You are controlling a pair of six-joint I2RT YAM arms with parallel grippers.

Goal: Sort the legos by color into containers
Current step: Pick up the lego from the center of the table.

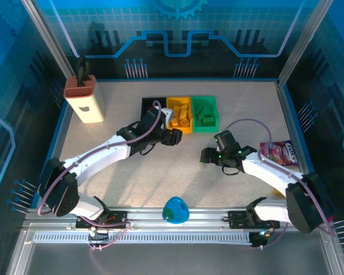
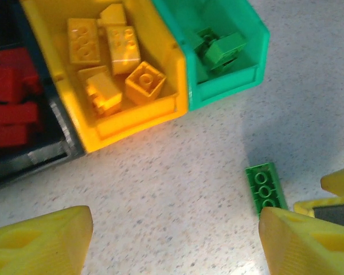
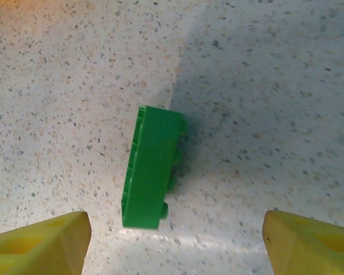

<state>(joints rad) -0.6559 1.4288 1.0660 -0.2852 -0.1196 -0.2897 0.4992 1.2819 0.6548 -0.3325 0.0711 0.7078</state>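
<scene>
**Item:** one green brick, loose on the tabletop, apart from the green bin.
**Right end effector**: fingers spread either side of the brick's near end, clear of it.
**Left end effector**: spread, empty, near the yellow bin.
**Handling note:** the brick lies askew to the fingers. The right end effector should probably square up across the long sides and lower fully before pinching, or the brick may pivot away.
</scene>
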